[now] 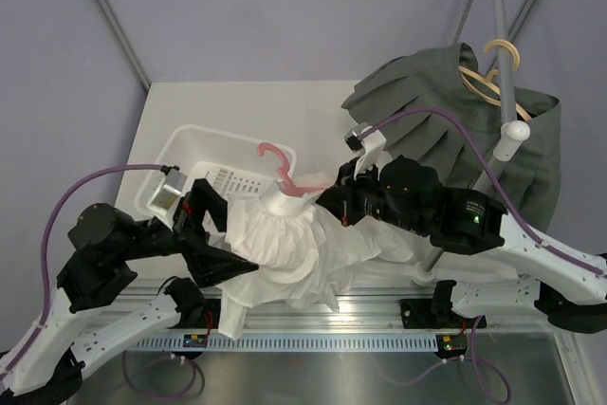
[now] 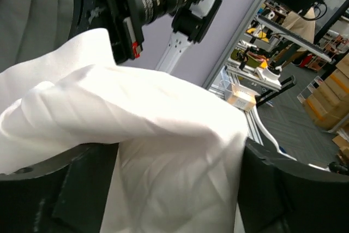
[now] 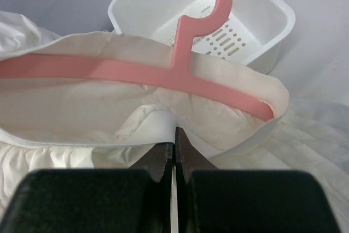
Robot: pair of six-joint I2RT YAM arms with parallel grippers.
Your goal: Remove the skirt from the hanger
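Note:
A white skirt (image 1: 294, 244) hangs by its waistband on a pink hanger (image 1: 285, 173), held above the table's front edge between both arms. My right gripper (image 1: 330, 201) is shut on the near side of the waistband (image 3: 158, 121). Its tips (image 3: 175, 135) sit just below the pink hanger bar (image 3: 191, 77), which runs inside the waistband. My left gripper (image 1: 232, 267) is at the skirt's left side. In the left wrist view its jaws stand wide apart (image 2: 180, 189), with white cloth (image 2: 163, 124) draped across and between them.
A white plastic basket (image 1: 190, 154) stands on the table behind the skirt and also shows in the right wrist view (image 3: 262, 9). A grey-green skirt (image 1: 427, 111) hangs on a wooden hanger (image 1: 488, 82) from a metal pole (image 1: 503, 54) at back right.

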